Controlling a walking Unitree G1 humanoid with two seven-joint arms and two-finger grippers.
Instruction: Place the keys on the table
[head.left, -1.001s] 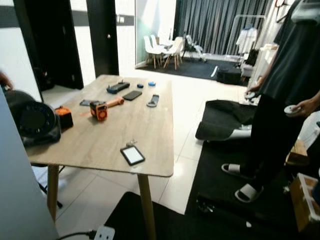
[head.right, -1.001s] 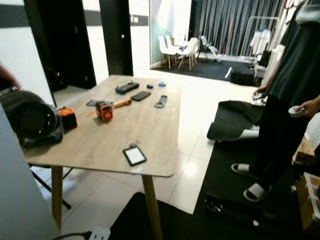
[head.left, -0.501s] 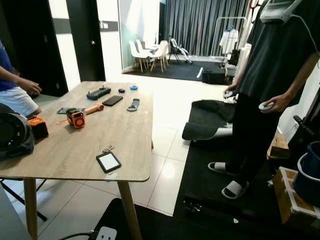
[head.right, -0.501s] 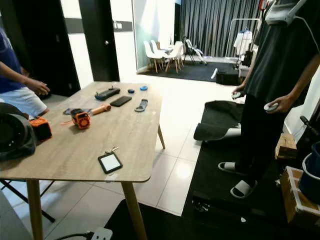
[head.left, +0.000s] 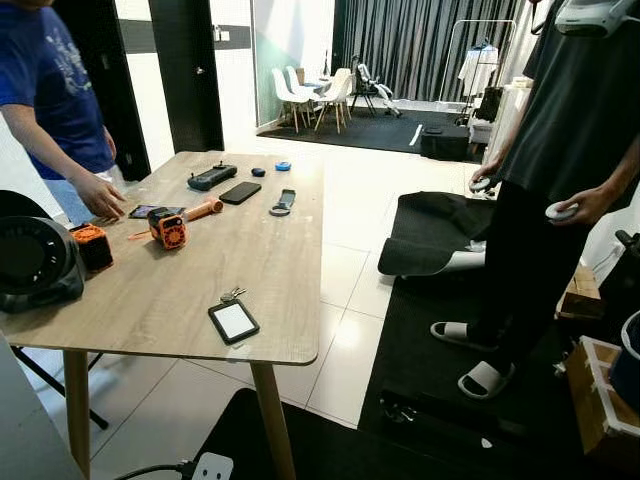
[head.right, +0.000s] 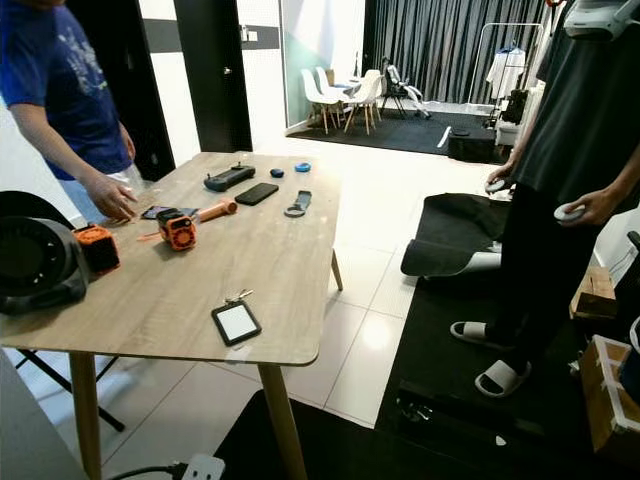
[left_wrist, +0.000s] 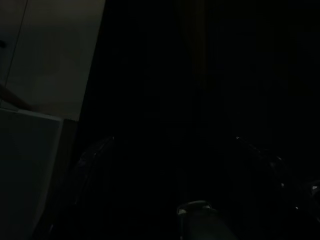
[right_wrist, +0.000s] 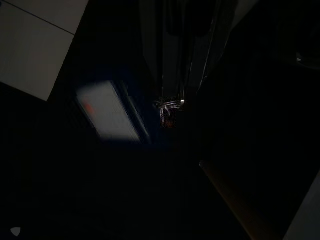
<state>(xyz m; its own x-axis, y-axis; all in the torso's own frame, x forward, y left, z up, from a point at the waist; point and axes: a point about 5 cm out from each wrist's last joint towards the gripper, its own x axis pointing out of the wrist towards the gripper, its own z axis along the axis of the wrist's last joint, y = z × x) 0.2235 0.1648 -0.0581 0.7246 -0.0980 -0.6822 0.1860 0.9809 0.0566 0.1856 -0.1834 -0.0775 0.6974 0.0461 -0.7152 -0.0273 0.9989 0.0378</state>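
keys (head.left: 232, 294) on table (head.left: 280, 270) by tablet (head.left: 233, 321) | claws: cannot tell | risk: person's hand (head.left: 103, 198) near, bump

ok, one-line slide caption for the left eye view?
Keys beside a small tablet on the wooden table; two people stand by.

A black fan (head.left: 35, 262) is sitting at the near left, with an orange box (head.left: 92, 246) just beside it. An orange tool (head.left: 170, 228) is lying further along, near a black phone (head.left: 240, 192) and a black controller (head.left: 211, 177). A small tablet (head.left: 233, 321) is resting near the front edge. A person in a blue shirt (head.left: 50, 90) is leaning in from the left. A person in dark clothes (head.left: 560, 150) is standing on a black mat (head.left: 440, 400), holding white controllers (head.left: 557, 211). White chairs (head.left: 315, 95) are standing in the far room.
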